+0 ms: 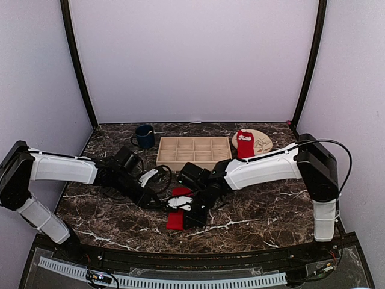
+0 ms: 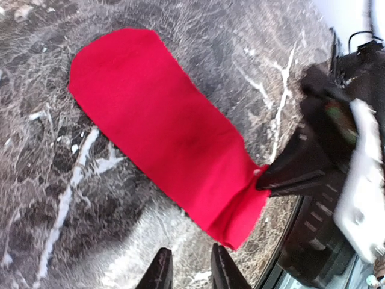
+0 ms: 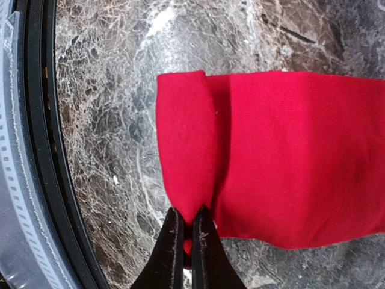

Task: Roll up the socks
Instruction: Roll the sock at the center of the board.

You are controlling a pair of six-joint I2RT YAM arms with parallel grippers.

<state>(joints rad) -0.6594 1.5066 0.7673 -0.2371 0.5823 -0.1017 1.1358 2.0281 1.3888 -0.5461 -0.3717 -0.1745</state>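
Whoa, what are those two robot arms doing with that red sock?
They are starting to roll a sock. One red sock lies flat on the marble table. The right hand is pinching one end of it, which is folded over once. The left hand hangs open just beside the sock, holding nothing. A second red sock sits on the round plate at the back.

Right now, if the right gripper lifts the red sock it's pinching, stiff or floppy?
Likely floppy: the sock lies flat and its end folds over where the right gripper pinches it. Probably light, draping from that pinch. Pushed, it may bunch on the table rather than slide.
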